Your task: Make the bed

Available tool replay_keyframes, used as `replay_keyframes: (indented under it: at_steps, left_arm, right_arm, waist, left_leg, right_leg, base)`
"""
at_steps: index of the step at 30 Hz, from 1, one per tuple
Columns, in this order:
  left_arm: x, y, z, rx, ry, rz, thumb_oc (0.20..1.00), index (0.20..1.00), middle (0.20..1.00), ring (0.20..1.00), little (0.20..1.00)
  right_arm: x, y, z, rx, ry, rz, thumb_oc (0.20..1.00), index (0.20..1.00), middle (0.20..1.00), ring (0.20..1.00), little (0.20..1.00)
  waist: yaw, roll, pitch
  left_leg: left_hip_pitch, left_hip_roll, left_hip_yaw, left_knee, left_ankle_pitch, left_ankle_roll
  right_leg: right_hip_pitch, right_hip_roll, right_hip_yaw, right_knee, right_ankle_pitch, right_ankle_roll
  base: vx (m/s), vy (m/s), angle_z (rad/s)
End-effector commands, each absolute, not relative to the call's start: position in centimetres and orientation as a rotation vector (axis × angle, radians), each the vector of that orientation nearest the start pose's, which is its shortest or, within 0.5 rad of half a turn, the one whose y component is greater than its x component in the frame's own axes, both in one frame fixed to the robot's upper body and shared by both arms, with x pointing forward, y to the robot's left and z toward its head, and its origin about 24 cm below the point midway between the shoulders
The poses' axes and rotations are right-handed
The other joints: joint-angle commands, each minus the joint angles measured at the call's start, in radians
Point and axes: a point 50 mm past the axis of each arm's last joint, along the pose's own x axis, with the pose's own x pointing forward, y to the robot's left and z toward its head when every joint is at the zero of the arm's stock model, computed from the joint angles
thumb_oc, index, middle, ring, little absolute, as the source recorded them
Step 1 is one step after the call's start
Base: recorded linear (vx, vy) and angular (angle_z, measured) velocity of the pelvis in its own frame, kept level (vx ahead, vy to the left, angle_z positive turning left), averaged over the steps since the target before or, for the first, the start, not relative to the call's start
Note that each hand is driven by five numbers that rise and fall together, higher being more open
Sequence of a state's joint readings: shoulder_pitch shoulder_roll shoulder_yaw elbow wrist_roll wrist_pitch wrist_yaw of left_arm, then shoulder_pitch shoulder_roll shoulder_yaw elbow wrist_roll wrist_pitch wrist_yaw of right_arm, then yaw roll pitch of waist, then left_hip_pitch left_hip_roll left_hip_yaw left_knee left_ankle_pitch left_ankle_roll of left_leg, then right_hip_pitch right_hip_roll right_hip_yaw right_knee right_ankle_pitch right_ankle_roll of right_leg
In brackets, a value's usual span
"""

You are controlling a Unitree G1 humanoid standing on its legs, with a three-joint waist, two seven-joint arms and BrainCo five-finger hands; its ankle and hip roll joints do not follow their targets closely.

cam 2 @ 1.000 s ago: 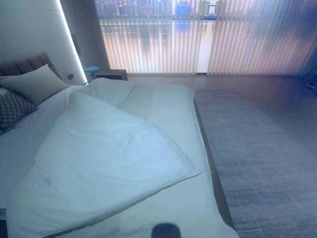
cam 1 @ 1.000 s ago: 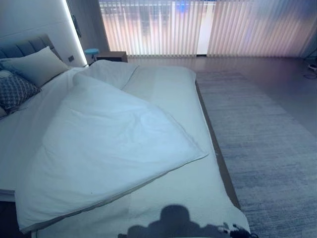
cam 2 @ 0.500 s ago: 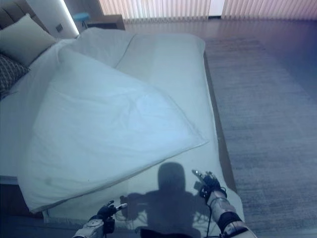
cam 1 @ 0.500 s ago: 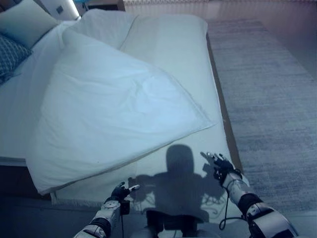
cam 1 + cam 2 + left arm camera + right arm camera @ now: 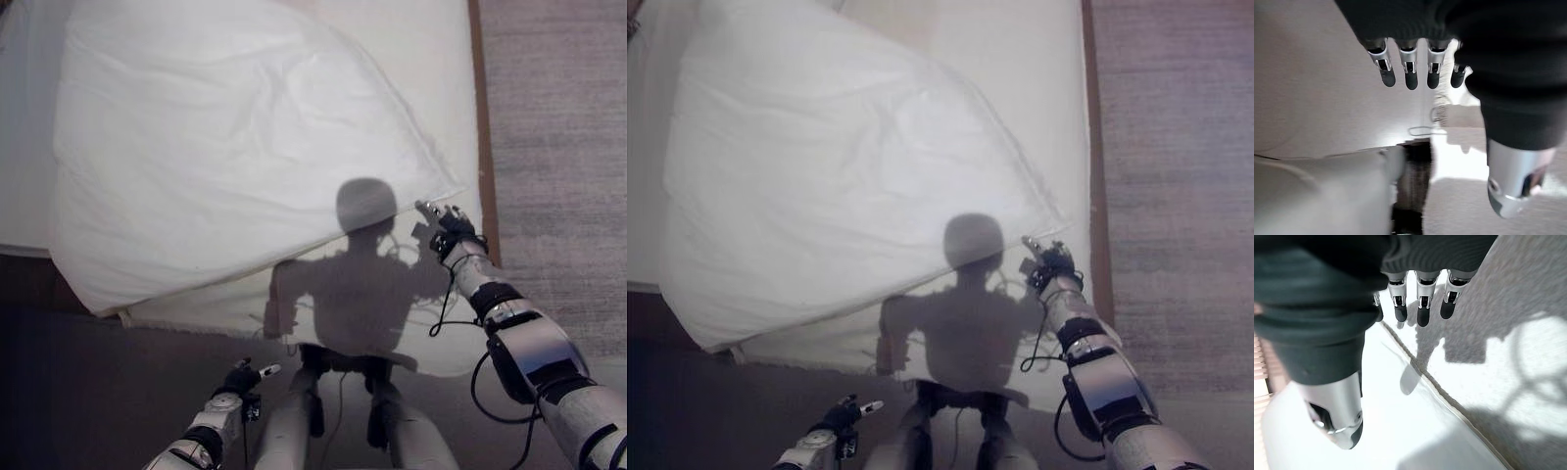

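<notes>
A white duvet [image 5: 225, 147] lies askew on the bed, folded back on a diagonal, with the sheet [image 5: 411, 59] bare on the right side. Its lower right corner [image 5: 453, 186] points toward the bed's right edge. My right hand [image 5: 446, 230] hovers open just short of that corner, above the sheet. In the right wrist view its fingers [image 5: 1422, 301] are straight over the duvet's seamed edge [image 5: 1449, 406]. My left hand [image 5: 238, 380] hangs open, low over the floor off the foot of the bed, its fingers [image 5: 1410, 68] straight and holding nothing.
A wooden bed frame edge [image 5: 482, 117] runs along the right side, with grey carpet [image 5: 558, 117] beyond it. Dark floor [image 5: 98, 392] lies at the bed's foot on the left. The duvet's lower left corner [image 5: 93, 299] overhangs the mattress.
The camera has tilted down toward the foot of the bed. My right hand has reached forward, closer to the duvet's corner. My left hand has stayed low.
</notes>
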State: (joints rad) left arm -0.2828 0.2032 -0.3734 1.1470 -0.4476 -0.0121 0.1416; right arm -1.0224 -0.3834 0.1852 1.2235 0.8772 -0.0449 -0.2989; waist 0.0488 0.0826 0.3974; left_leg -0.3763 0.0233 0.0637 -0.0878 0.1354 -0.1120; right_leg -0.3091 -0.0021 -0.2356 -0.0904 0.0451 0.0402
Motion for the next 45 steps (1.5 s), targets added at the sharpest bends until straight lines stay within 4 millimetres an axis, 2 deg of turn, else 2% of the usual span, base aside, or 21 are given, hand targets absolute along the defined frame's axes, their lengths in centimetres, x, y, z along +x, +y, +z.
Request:
replay_keyframes:
  at_steps: [1,8,15,19,23,26,27,28,29,30,31,32,38,39,40,41,42,43,45]
  left_arm:
    - [22.1,17.7,-11.8,0.136,0.867,0.078,1.0,1.0,1.0,1.0,1.0]
    - [23.8,16.5,-10.4,0.11,0.777,0.053,1.0,1.0,1.0,1.0,1.0]
    - [25.1,15.5,-9.5,0.106,0.725,0.026,1.0,1.0,1.0,1.0,1.0]
    - [25.4,15.0,-9.2,0.101,0.708,0.01,1.0,1.0,1.0,1.0,1.0]
    - [26.0,14.4,-8.6,0.097,0.671,-0.014,1.0,1.0,1.0,1.0,1.0]
    - [26.4,14.1,-8.1,0.101,0.646,-0.025,1.0,1.0,1.0,1.0,1.0]
    - [26.4,14.1,-8.1,0.101,0.646,-0.025,1.0,1.0,1.0,1.0,1.0]
    - [26.8,13.9,-7.7,0.101,0.619,-0.032,1.0,1.0,1.0,1.0,1.0]
    - [27.0,13.8,-7.5,0.094,0.611,-0.031,1.0,1.0,1.0,1.0,1.0]
    - [27.1,13.7,-7.4,0.089,0.605,-0.031,1.0,1.0,1.0,1.0,1.0]
    - [27.1,13.6,-7.3,0.087,0.603,-0.032,1.0,1.0,1.0,1.0,1.0]
    - [27.2,13.6,-7.3,0.083,0.601,-0.03,1.0,1.0,1.0,1.0,1.0]
    - [27.5,13.5,-7.0,0.074,0.594,-0.02,1.0,1.0,1.0,1.0,1.0]
    - [27.5,13.4,-7.0,0.071,0.597,-0.013,1.0,1.0,1.0,1.0,1.0]
    - [27.5,13.4,-7.1,0.073,0.601,-0.013,1.0,1.0,1.0,1.0,1.0]
    - [27.5,13.4,-7.1,0.076,0.606,-0.011,1.0,1.0,1.0,1.0,1.0]
    - [27.4,13.4,-7.2,0.077,0.606,-0.011,1.0,1.0,1.0,1.0,1.0]
    - [27.4,13.6,-7.2,0.081,0.612,-0.002,1.0,1.0,1.0,1.0,1.0]
    - [27.4,13.7,-7.3,0.084,0.618,0.004,1.0,1.0,1.0,1.0,1.0]
  right_arm:
    - [41.3,-23.0,15.8,0.39,0.053,-0.454,1.0,1.0,1.0,1.0,1.0]
    - [42.0,-22.9,22.0,0.394,-0.128,-0.434,1.0,1.0,1.0,1.0,1.0]
    - [42.4,-21.2,26.3,0.33,-0.229,-0.377,1.0,1.0,1.0,1.0,1.0]
    - [42.4,-20.9,27.5,0.29,-0.248,-0.369,1.0,1.0,1.0,1.0,1.0]
    - [42.4,-20.5,29.1,0.13,-0.262,-0.358,1.0,1.0,1.0,1.0,1.0]
    - [42.4,-20.6,29.9,-0.011,-0.253,-0.369,1.0,1.0,1.0,1.0,1.0]
    - [42.4,-20.6,29.9,-0.011,-0.253,-0.369,1.0,1.0,1.0,1.0,1.0]
    - [42.4,-20.5,30.6,-0.081,-0.261,-0.373,0.906,0.906,0.906,0.906,0.906]
    - [42.4,-20.5,30.7,-0.116,-0.258,-0.374,0.46,0.46,0.46,0.46,0.46]
    - [42.4,-20.5,30.9,-0.135,-0.259,-0.384,0.282,0.282,0.282,0.282,0.282]
    - [42.3,-20.5,31.0,-0.138,-0.261,-0.384,0.216,0.216,0.216,0.216,0.216]
    - [42.3,-20.5,31.1,-0.139,-0.264,-0.383,0.2,0.2,0.2,0.2,0.2]
    - [42.3,-20.4,31.3,-0.126,-0.281,-0.39,0.219,0.219,0.219,0.219,0.219]
    - [42.3,-20.1,31.1,-0.063,-0.29,-0.381,0.438,0.438,0.438,0.438,0.438]
    - [42.3,-19.9,30.9,-0.032,-0.292,-0.373,0.533,0.533,0.533,0.533,0.533]
    - [42.4,-19.5,30.6,0.016,-0.296,-0.36,0.912,0.912,0.912,0.912,0.912]
    - [42.4,-19.5,30.6,0.016,-0.296,-0.36,0.912,0.912,0.912,0.912,0.912]
    - [42.5,-19.0,29.7,0.075,-0.291,-0.351,1.0,1.0,1.0,1.0,1.0]
    - [42.5,-18.8,29.3,0.113,-0.288,-0.351,1.0,1.0,1.0,1.0,1.0]
  waist:
    - [0.02,-0.045,0.021]
    - [0.034,-0.04,0.076]
    - [0.045,-0.046,0.116]
    - [0.051,-0.042,0.122]
    - [0.068,-0.037,0.123]
    - [0.074,-0.037,0.123]
    - [0.074,-0.037,0.123]
    - [0.08,-0.038,0.123]
    - [0.081,-0.038,0.123]
    - [0.083,-0.039,0.123]
    - [0.085,-0.038,0.123]
    - [0.085,-0.038,0.123]
    - [0.085,-0.032,0.123]
    - [0.08,-0.032,0.123]
    - [0.077,-0.031,0.123]
    - [0.074,-0.031,0.123]
    - [0.074,-0.031,0.123]
    - [0.07,-0.031,0.123]
    - [0.068,-0.034,0.123]
  left_leg:
    - [0.018,-0.045,-0.002,0.001,-0.015,0.059]
    - [-0.053,-0.047,-0.028,0.001,0.006,0.055]
    - [-0.103,-0.047,-0.047,0.001,0.021,0.05]
    - [-0.118,-0.049,-0.057,0.001,0.028,0.049]
    - [-0.151,-0.054,-0.077,0.001,0.037,0.047]
    - [-0.172,-0.057,-0.089,0.001,0.043,0.046]
    - [-0.172,-0.057,-0.089,0.001,0.043,0.046]
    - [-0.19,-0.06,-0.1,0.001,0.049,0.045]
    - [-0.2,-0.062,-0.106,0.002,0.052,0.045]
    - [-0.21,-0.063,-0.11,0.003,0.054,0.044]
    - [-0.217,-0.064,-0.117,0.004,0.056,0.043]
    - [-0.225,-0.066,-0.123,0.005,0.058,0.043]
    - [-0.257,-0.076,-0.15,0.01,0.068,0.04]
    - [-0.26,-0.08,-0.156,0.009,0.068,0.039]
    - [-0.26,-0.081,-0.155,0.009,0.068,0.039]
    - [-0.258,-0.083,-0.155,0.009,0.068,0.038]
    - [-0.257,-0.083,-0.154,0.009,0.068,0.038]
    - [-0.255,-0.085,-0.151,0.009,0.065,0.04]
    - [-0.253,-0.086,-0.144,0.009,0.063,0.042]
  right_leg:
    - [-0.056,-0.035,0.087,0.055,0.054,0.06]
    - [-0.127,-0.033,0.072,0.08,0.056,0.06]
    - [-0.17,-0.036,0.062,0.085,0.064,0.061]
    - [-0.182,-0.039,0.053,0.089,0.062,0.061]
    - [-0.207,-0.047,0.033,0.096,0.059,0.059]
    - [-0.223,-0.05,0.022,0.098,0.059,0.058]
    - [-0.223,-0.05,0.022,0.098,0.059,0.058]
    - [-0.235,-0.052,0.016,0.101,0.056,0.058]
    - [-0.244,-0.053,0.012,0.105,0.053,0.056]
    - [-0.252,-0.054,0.006,0.109,0.051,0.054]
    - [-0.256,-0.057,0.002,0.113,0.047,0.053]
    - [-0.262,-0.058,-0.002,0.118,0.043,0.052]
    - [-0.289,-0.073,-0.024,0.15,0.023,0.05]
    - [-0.293,-0.078,-0.028,0.157,0.019,0.05]
    - [-0.295,-0.08,-0.031,0.159,0.017,0.05]
    - [-0.294,-0.083,-0.031,0.159,0.017,0.052]
    - [-0.294,-0.083,-0.031,0.159,0.017,0.052]
    - [-0.292,-0.086,-0.026,0.157,0.02,0.053]
    - [-0.29,-0.088,-0.019,0.153,0.024,0.055]
  base:
    - [-0.06,-0.012,0.1]
    - [-0.04,-0.01,0.11]
    - [-0.01,-0.001,0.02]
    - [0.0,0.0,0.05]
    - [0.01,-0.017,0.05]
    - [0.0,-0.01,0.08]
    - [-0.01,-0.028,0.08]
    - [0.0,-0.029,0.07]
    - [0.0,-0.043,0.08]
    - [0.0,-0.029,0.06]
    - [-0.01,-0.026,0.03]
    - [0.0,0.0,0.0]
    - [0.0,0.006,0.09]
    - [0.0,0.054,0.13]
    - [0.0,0.075,0.1]
    - [0.0,0.05,0.09]
    - [0.0,0.084,0.09]
    - [0.0,0.057,0.06]
    - [-0.01,0.074,0.03]
